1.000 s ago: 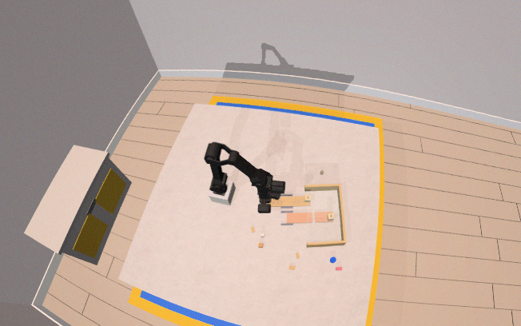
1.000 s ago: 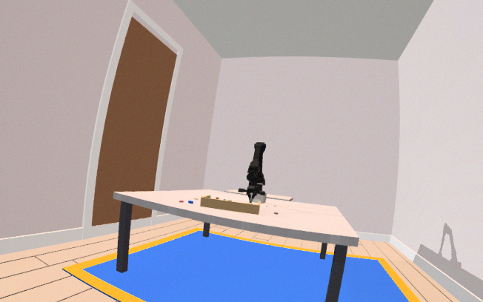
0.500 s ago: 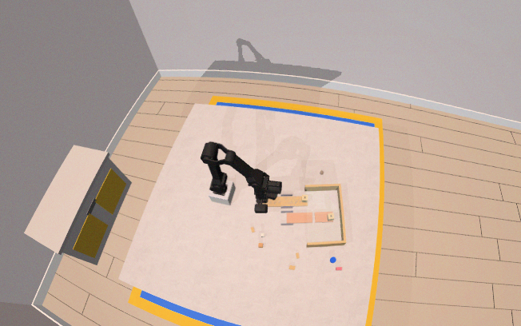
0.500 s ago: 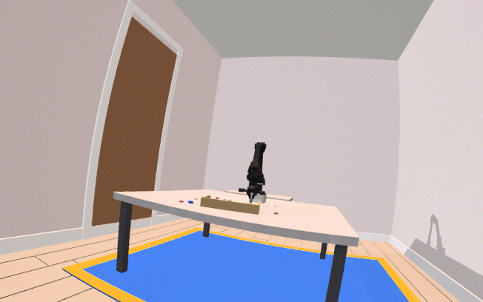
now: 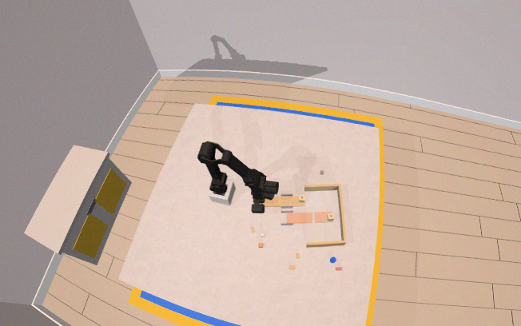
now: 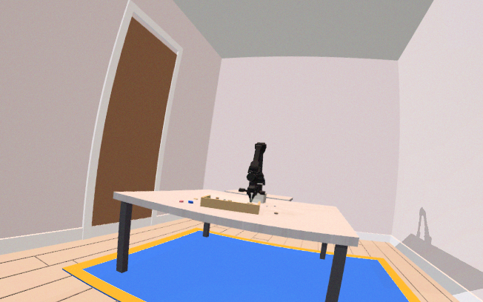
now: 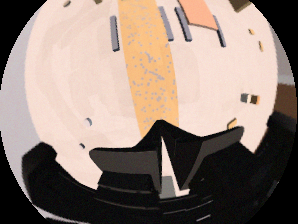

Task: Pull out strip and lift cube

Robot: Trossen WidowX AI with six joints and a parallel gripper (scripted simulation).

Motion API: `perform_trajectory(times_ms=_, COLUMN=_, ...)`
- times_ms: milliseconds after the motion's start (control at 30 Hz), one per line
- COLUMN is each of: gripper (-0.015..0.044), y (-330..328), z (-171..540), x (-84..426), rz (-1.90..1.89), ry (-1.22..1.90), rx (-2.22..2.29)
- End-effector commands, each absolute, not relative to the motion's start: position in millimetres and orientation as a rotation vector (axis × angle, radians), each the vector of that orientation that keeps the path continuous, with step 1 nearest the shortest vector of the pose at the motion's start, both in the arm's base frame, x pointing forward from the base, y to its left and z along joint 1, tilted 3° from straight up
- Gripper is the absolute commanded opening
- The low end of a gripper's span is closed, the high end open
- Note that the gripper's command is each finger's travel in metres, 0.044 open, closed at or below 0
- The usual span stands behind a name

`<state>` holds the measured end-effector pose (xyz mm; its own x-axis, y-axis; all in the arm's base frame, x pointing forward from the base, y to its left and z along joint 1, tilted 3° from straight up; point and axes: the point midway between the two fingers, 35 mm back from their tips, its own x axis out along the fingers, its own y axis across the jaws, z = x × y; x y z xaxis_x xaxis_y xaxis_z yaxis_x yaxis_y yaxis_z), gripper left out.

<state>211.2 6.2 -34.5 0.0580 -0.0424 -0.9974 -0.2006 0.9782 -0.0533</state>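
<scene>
An orange speckled strip lies in one piece between its grey guides. A pale cube with a dark mark sits on its far end, just outside the wooden frame's opening. A salmon strip beside it is split by a gap. Its separate far piece bears another marked pale cube inside the frame. My gripper is shut with nothing between the fingers. Its tips are down at the near part of the orange strip; whether they touch it is hard to tell.
A three-sided wooden frame stands around the far area. Low grey guides flank the strips. Small blocks, a blue disc and a red block lie to one side; a brown piece lies on the other.
</scene>
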Motion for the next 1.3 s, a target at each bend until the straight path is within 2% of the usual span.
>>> perform_trajectory(times_ms=0, gripper=0.0000, y=3, z=-40, x=194, rz=0.123, ry=1.547, rx=-0.199)
perform_trajectory(times_ms=1267, gripper=0.0000, y=-1, z=-41, x=177, rz=0.123, ry=1.548, rx=-0.199)
